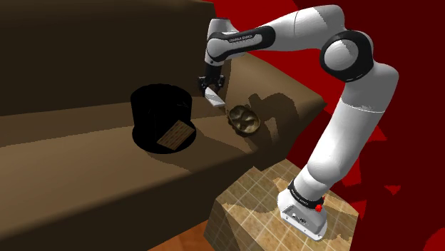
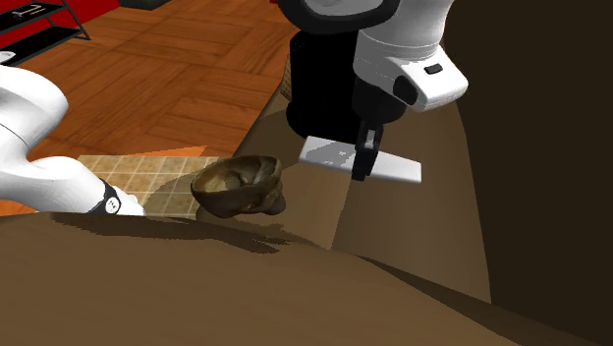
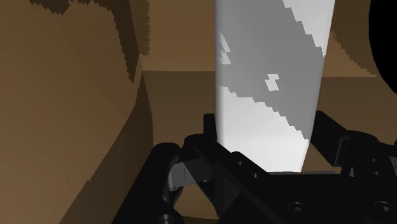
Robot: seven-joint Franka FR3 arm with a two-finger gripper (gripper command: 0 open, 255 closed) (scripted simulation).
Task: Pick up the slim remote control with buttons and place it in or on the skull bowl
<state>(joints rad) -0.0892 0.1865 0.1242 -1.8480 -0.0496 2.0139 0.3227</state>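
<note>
Shoulder view: your gripper (image 1: pixel 212 90) hangs over the brown step (image 1: pixel 85 153), its fingers clamped on the white remote (image 1: pixel 217 98). The skull bowl (image 1: pixel 243 119) sits just beside it, near the step's front right corner. A black top hat (image 1: pixel 162 113) carrying a tan card (image 1: pixel 175 135) stands apart, with bare step between.

Second exterior view: the remote is off the surface, above the bowl's rim level, and the hat is close behind.

Wrist view: the remote runs straight out between the fingers.
</note>
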